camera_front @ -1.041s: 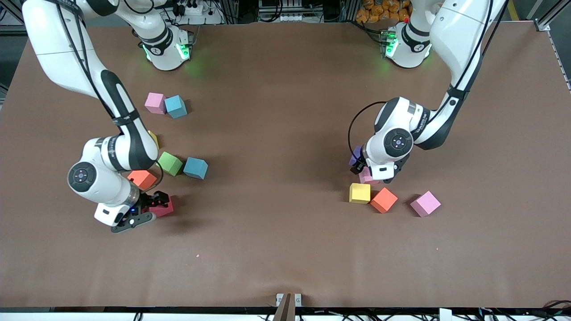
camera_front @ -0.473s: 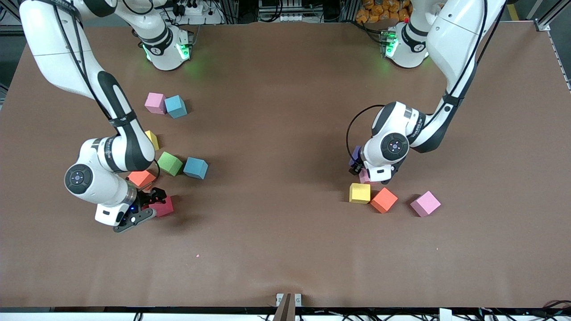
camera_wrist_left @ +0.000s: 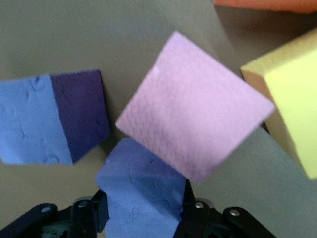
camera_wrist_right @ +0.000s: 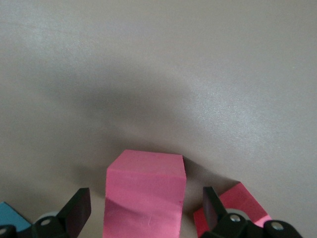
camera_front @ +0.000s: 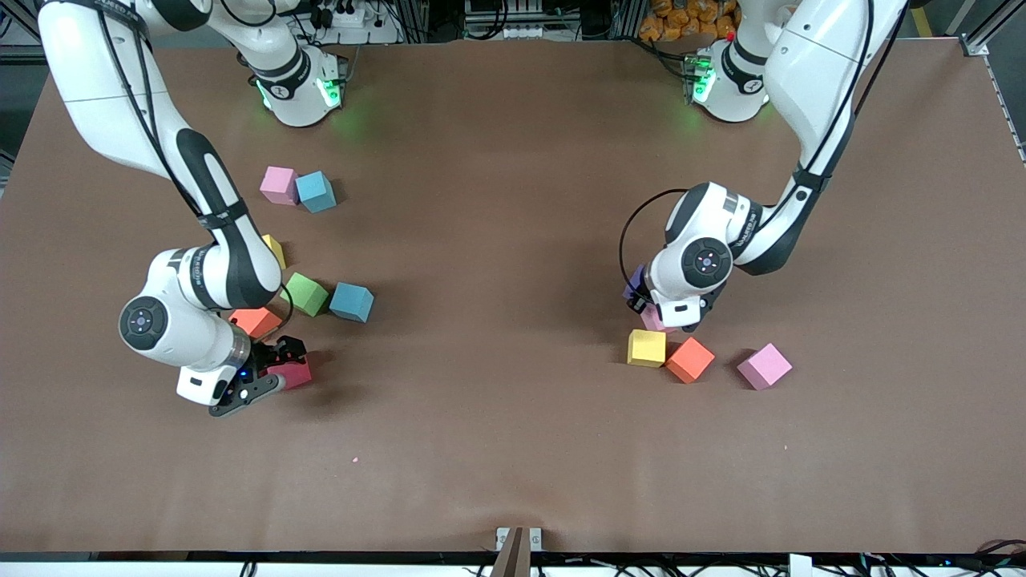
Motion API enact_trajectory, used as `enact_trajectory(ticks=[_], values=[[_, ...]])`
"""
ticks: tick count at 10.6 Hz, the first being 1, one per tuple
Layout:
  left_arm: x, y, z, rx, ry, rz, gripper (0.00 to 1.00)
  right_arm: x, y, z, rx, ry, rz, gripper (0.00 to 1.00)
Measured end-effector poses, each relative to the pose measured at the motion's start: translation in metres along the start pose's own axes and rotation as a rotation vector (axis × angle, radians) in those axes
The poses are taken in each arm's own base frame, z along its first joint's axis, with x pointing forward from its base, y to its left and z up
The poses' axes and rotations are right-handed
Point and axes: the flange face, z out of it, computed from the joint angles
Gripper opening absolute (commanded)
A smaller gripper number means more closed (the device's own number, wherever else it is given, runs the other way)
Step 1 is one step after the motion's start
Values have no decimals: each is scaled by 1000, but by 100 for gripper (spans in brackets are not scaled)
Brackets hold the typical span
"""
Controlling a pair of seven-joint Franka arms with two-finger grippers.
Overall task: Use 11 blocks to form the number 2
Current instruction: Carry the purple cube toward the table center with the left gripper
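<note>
The blocks lie loose in two groups, and the number 2 is out of view. My left gripper (camera_front: 651,308) is low at the left arm's group, closing on a purple block (camera_wrist_left: 143,186). Its jaws are on both sides of that block. A second purple block (camera_wrist_left: 49,119), a pink block (camera_wrist_left: 193,124) and a yellow block (camera_wrist_left: 292,99) lie close by. My right gripper (camera_front: 268,370) is down at the right arm's group. It stands open around a red block (camera_wrist_right: 146,193), with a gap on each side.
At the left arm's end lie a yellow block (camera_front: 646,347), an orange block (camera_front: 689,359) and a pink block (camera_front: 764,365). At the right arm's end lie orange (camera_front: 255,320), green (camera_front: 305,294), blue (camera_front: 351,301), yellow (camera_front: 274,250), pink (camera_front: 278,184) and blue (camera_front: 315,191) blocks.
The left gripper is closing on the purple block. The right gripper has shifted slightly around the red block and stays open.
</note>
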Motion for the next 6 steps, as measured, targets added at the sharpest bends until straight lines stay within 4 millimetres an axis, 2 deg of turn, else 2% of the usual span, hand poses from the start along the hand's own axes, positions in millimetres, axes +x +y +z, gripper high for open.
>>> enact_trajectory(ticks=[2, 4, 6], values=[[-39, 8, -3, -10, 8, -37, 13, -2, 1, 2, 4, -9, -3, 100], [-92, 13, -9, -24, -4, -91, 14, -5, 0, 8, 8, -19, -3, 100], [-136, 14, -17, -34, -30, -167, 14, -5, 0, 12, 11, -24, -3, 100]])
